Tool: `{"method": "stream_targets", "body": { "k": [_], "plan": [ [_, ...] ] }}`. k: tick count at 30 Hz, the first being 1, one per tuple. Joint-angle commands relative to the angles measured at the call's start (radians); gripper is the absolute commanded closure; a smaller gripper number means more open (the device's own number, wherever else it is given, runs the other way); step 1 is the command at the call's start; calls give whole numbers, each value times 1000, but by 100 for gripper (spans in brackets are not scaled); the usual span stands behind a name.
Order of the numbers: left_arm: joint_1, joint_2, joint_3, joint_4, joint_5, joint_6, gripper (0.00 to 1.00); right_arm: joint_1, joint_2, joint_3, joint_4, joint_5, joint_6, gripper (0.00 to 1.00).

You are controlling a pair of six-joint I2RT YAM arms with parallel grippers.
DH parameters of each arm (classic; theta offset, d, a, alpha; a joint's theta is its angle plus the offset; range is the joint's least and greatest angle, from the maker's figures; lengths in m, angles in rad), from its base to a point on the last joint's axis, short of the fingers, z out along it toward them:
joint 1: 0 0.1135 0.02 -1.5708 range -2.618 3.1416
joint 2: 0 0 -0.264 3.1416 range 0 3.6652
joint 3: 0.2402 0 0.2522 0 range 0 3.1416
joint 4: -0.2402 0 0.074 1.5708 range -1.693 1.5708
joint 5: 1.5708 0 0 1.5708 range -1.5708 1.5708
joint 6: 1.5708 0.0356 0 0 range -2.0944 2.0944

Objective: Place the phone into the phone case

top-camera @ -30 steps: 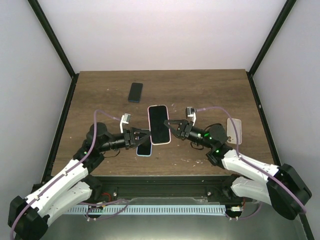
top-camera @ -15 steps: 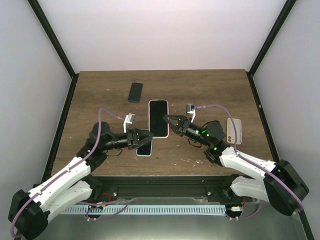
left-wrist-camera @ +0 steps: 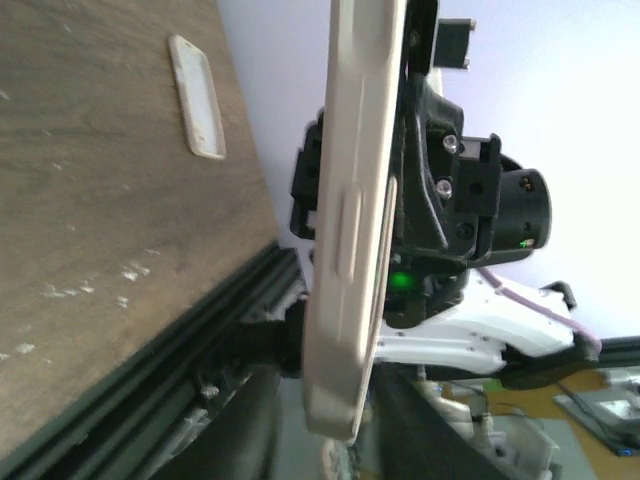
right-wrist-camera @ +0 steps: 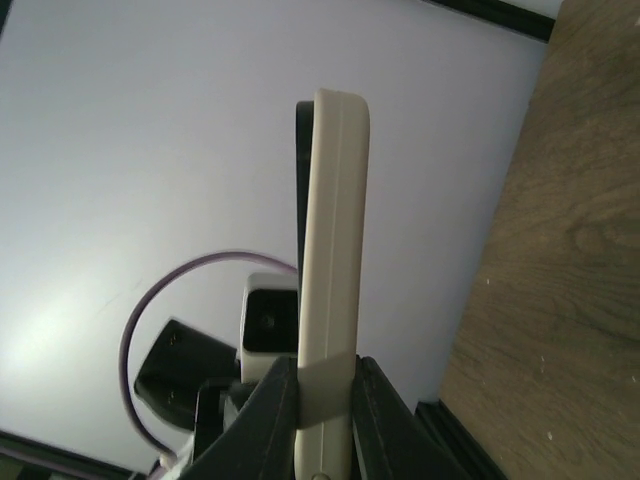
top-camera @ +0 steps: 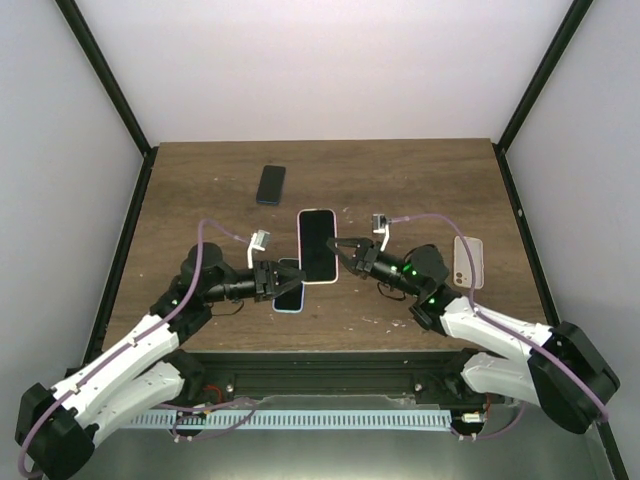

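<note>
We are holding the black-screened rectangular phone (top-camera: 316, 245), seated in its pale pink plastic case (right-wrist-camera: 333, 250), above the wooden bench (top-camera: 200, 190), with left jaws open around the case and right jaws clamping it. A blue-rimmed phone (top-camera: 288, 301) is lying beneath the left jaws; a white case (top-camera: 468, 261) is lying rightward.

Cream phone case (right-wrist-camera: 333, 230) is seen edge-on here, stood straight up in frame and pinched at its lower end between the two dark fingers (right-wrist-camera: 268, 415) of the right gripper (right-wrist-camera: 325, 390). A thin dark phone (right-wrist-camera: 303, 150) edge is tucked flat against one face. A wooden table (right-wrist-camera: 560, 250) is seen alongside, and a purple cable (right-wrist-camera: 150, 320) is looped behind.
</note>
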Motion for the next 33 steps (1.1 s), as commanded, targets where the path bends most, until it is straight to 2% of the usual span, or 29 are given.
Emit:
{"method": "stream_targets", "body": {
  "k": [1,3,4,9,14,18,21,26,30,33],
  "plan": [
    [6,-11,41,-101,-62,76,58,8,-57,-27,58,-33,-23,97],
    [6,-18,49,-118,-92,95,44,8,-74,-27,46,-61,-40,97],
    [6,-17,50,-109,-94,100,42,8,-80,-28,47,-76,-48,97],
    [6,31,56,-38,-65,98,44,13,-113,-52,68,-141,-47,97],
    [6,69,47,25,-44,87,58,23,-135,-39,7,-203,-119,94],
    [6,83,32,93,-15,68,77,25,-150,-30,-37,-253,-142,91],
    [6,95,33,110,20,84,86,25,-180,-16,-115,-275,-178,85],
    [6,118,31,130,100,109,96,25,-279,3,-275,-246,-221,70],
    [6,112,24,160,156,113,99,25,-318,60,-454,-188,-256,62],
    [6,97,25,168,197,126,100,25,-333,83,-491,-151,-244,55]
  ]
}}
